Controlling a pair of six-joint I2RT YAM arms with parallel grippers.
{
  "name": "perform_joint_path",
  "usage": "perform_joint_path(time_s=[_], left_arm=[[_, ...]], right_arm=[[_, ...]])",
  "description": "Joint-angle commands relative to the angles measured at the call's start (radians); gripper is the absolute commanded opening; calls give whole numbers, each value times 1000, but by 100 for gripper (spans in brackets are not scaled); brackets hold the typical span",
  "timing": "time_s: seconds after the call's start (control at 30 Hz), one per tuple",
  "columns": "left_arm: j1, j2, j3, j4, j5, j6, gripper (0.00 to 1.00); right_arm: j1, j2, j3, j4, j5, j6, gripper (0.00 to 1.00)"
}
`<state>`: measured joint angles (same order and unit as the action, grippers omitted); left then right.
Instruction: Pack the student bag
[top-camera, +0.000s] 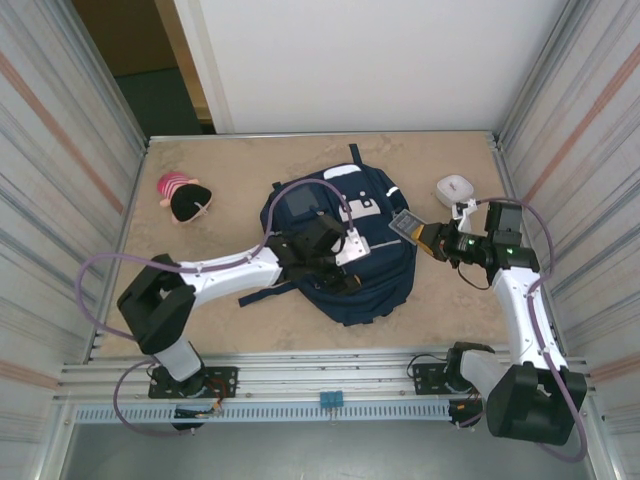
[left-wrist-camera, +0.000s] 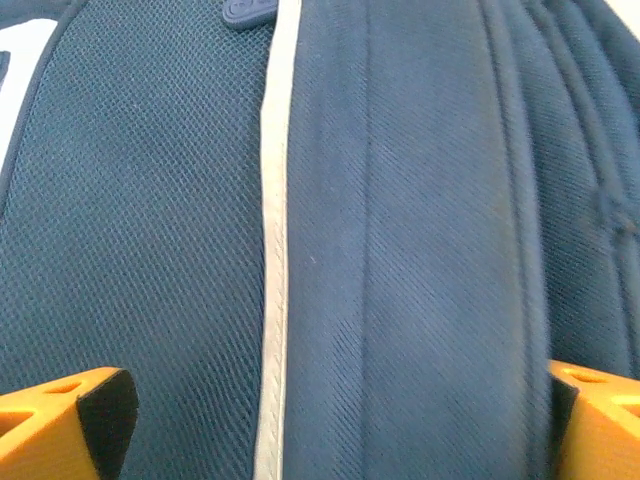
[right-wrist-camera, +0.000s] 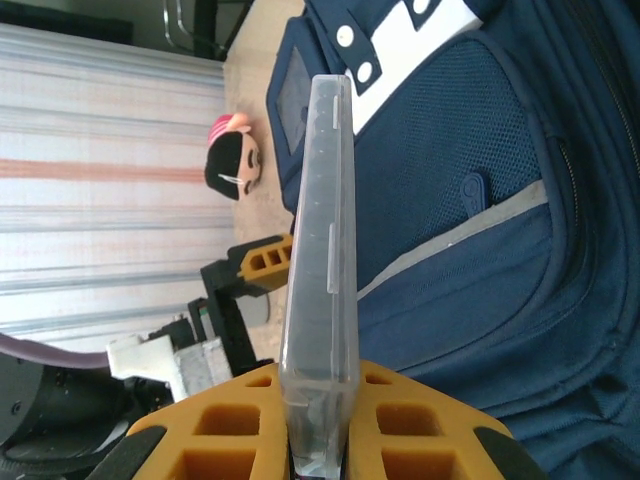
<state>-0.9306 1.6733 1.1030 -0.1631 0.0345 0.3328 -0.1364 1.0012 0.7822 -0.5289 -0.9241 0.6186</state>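
On tan tabletop (top-camera: 230, 160) between ribbed walls (top-camera: 60, 150), left tool (left-wrist-camera: 330, 400) gapes; right tool (right-wrist-camera: 318, 400) clamps case (right-wrist-camera: 325, 200).

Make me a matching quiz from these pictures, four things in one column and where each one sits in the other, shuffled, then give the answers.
Things:
1. navy-blue fabric backpack
2. pink and black plush toy
3. small white rounded object
4. flat clear plastic case

Places:
A. clamped in the right end effector
B. far left part of the table
C. far right corner of the table
D. middle of the table, beneath the open left end effector

Pairs: 1-D, 2-B, 3-C, 4-A
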Motion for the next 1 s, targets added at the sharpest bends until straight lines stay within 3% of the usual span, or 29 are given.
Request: perform_joint_path(time_s=[0.0,0.07,0.23,0.4,0.47,0.57,0.73,0.83,0.97], left_arm=[[3,25,56,61,-82,30,93],[2,18,57,82,-123,21,86],[17,-42,18,163,-182,0,56],[61,-92,0,179,-100,-69,19],[76,-102,9,183,-88,-102,10],[99,-112,36,185,-60,-152,6],[118,-122,73,201,4,-193,5],[121,-128,81,210,30,-194,4],[122,-143,79,222,87,-195,5]], right_arm=[[-3,-47,-16,-38,-25,-27,5],[-5,-57,-18,-51,-17,-31,5],[-25,-80,-22,-91,19,-33,5],[-30,-113,-8,-140,36,-33,5],[-19,-144,-16,-150,30,-23,5],[41,-198,-49,-144,44,33,6],[250,-242,-154,42,129,219,7],[372,-198,-185,173,192,287,7],[458,-79,-203,382,215,370,7]])
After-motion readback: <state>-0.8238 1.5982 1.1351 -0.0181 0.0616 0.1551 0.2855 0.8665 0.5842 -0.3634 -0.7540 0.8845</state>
